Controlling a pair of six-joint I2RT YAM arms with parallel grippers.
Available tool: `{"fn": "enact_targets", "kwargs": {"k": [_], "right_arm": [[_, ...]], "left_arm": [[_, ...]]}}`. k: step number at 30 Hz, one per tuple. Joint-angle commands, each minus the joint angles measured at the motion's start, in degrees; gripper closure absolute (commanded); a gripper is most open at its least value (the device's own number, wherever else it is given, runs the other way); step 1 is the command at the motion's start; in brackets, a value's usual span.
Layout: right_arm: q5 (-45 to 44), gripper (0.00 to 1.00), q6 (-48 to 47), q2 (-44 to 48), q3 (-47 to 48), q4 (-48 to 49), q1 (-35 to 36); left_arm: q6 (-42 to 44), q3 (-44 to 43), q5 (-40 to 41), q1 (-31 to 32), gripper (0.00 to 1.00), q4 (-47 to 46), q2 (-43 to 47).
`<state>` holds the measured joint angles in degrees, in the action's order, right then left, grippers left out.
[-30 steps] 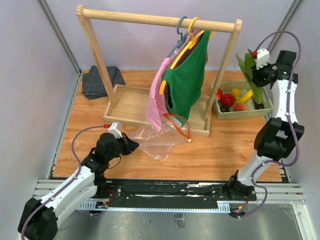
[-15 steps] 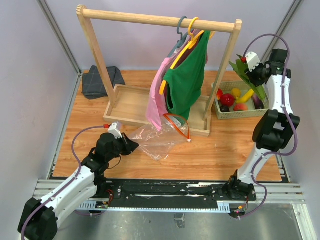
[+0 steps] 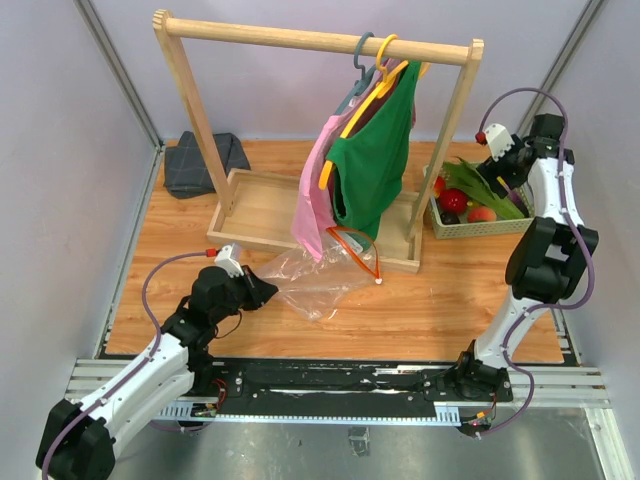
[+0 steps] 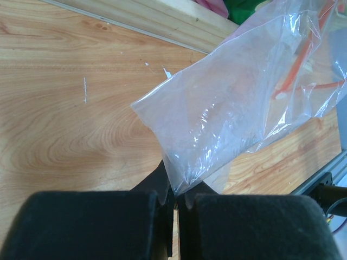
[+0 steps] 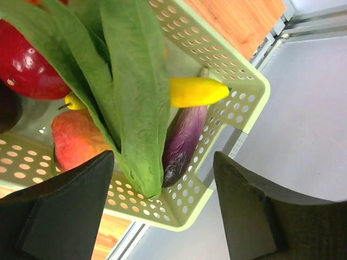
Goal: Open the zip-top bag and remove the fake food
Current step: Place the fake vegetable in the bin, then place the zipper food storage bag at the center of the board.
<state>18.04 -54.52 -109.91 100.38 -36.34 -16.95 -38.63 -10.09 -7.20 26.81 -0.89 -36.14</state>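
Basket (image 3: 470, 229) at the table's (image 3: 450, 300) 2 o'clock is holding the fake food (image 3: 480, 185): leafy greens, red fruit, peach, banana, eggplant. Right gripper (image 5: 162, 162) is hovering over it, jaws released. Left gripper (image 4: 174, 203) is clenching the zip-top bag (image 3: 315, 275) by a corner, the bag extending toward 2 o'clock.

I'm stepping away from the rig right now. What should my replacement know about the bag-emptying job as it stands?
Left hand: shut on a corner of the bag, which lies on the table, zip open, apparently empty.
Right hand: open over the basket, holding nothing.
Food: in the basket, green leaves on top.
Done: bag opened, food out.
Left: release the bag, retract both arms.
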Motion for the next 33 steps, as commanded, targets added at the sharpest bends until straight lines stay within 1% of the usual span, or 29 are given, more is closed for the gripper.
{"fn": "enact_targets", "kwargs": {"k": [1, 7, 12, 14, 17, 20, 22, 26, 30, 33], "right_arm": [[2.5, 0.23, 1.3, 5.8, -1.9, 0.1, 2.1], [7.9, 0.19, 5.6, 13.6, -5.8, -0.3, 2.1], [15.1, 0.18, 10.1, 23.1, -11.0, -2.1, 2.0], [18.6, 0.17, 12.7, 28.2, -13.6, -3.1, 1.9], [22.4, 0.11, 16.5, 34.8, -18.5, -2.7, 1.4], [27.8, 0.04, 21.3, 40.6, -23.3, -0.7, -1.5], [31.2, 0.02, 23.7, 43.3, -25.6, -0.4, -3.0], [34.5, 0.02, 24.2, 47.6, -28.9, -2.4, -3.4], [41.2, 0.02, 25.0, 50.5, -31.8, -4.8, -3.4], [45.0, 0.02, 22.0, 52.0, -33.3, -8.0, -3.4]], "left_arm": [[-0.6, -0.7, -0.2, -0.3, 1.0, -0.4, 0.8], [-0.9, -1.2, -0.2, -0.4, 1.0, 1.1, 2.0], [-1.6, -2.2, -1.0, -0.3, 1.0, 3.0, 2.6], [-2.1, -2.7, -1.0, -0.4, 1.0, 3.6, 3.2], [-2.1, -4.1, -1.4, -0.3, 1.0, 4.6, 3.8], [-1.5, -6.6, -1.6, -0.4, 1.0, 7.0, 3.3], [-1.2, -8.0, -1.7, -0.4, 1.0, 8.7, 2.6], [-2.0, -9.1, -1.6, -0.4, 1.0, 11.2, 1.3], [-3.6, -10.0, -1.6, -0.4, 1.0, 14.0, 0.5], [-3.8, -11.8, 0.0, -0.4, 1.0, 17.3, 0.5]]}}
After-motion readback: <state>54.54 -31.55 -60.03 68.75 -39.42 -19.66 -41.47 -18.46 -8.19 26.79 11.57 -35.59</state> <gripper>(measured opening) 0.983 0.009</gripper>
